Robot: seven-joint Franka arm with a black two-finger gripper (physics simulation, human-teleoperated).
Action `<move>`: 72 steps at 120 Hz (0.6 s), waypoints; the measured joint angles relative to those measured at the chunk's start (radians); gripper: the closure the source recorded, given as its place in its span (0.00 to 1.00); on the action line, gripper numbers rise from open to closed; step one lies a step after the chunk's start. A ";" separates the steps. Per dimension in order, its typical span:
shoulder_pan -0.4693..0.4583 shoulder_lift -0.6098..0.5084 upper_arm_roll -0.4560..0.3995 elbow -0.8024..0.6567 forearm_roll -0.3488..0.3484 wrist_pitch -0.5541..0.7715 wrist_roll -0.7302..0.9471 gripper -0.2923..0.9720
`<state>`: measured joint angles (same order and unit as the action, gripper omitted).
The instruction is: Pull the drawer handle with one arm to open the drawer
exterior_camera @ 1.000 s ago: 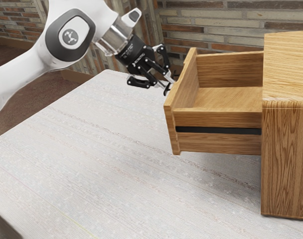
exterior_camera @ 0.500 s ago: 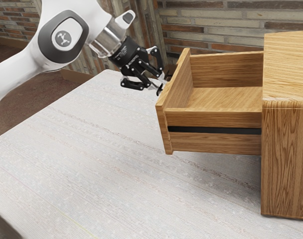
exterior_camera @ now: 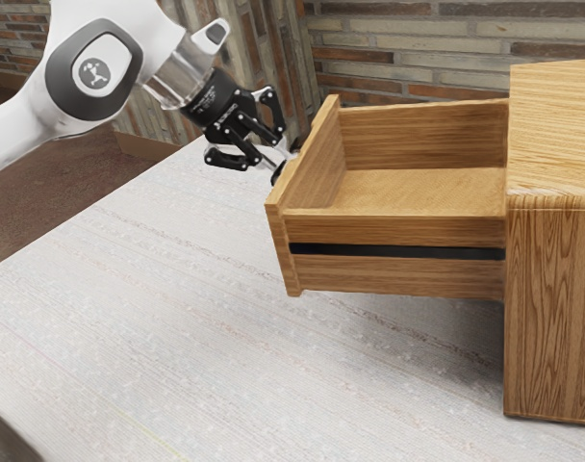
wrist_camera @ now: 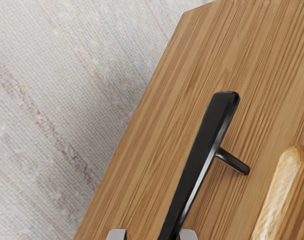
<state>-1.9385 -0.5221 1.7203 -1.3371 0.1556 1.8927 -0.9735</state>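
Note:
The wooden drawer sticks far out of the cabinet toward the exterior view's left, and its inside is bare. My black gripper sits against the drawer's front panel, on the face turned away from that camera. In the wrist view the black bar handle stands off the drawer front on a short post. My two grey fingertips flank the bar's near end, only the right one touching it. The gripper is open around the handle.
The cabinet stands on a pale grey table that stretches toward the exterior view's left and front. A brick wall runs behind. A pale rounded wooden piece lies beside the handle in the wrist view.
My gripper has moved toward the exterior view's left with the handle in it. The drawer has slid further out of the cabinet with it.

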 joint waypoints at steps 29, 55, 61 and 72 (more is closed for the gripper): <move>0.061 0.005 -0.034 -0.021 0.000 -0.002 0.001 0.74; 0.316 0.068 -0.277 -0.056 -0.006 -0.017 0.000 0.69; 0.547 0.106 -0.510 -0.053 -0.005 -0.060 -0.002 0.61; 0.892 0.124 -0.889 -0.030 0.048 -0.201 -0.005 0.47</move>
<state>-1.0469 -0.3981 0.8309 -1.3667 0.2037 1.6915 -0.9783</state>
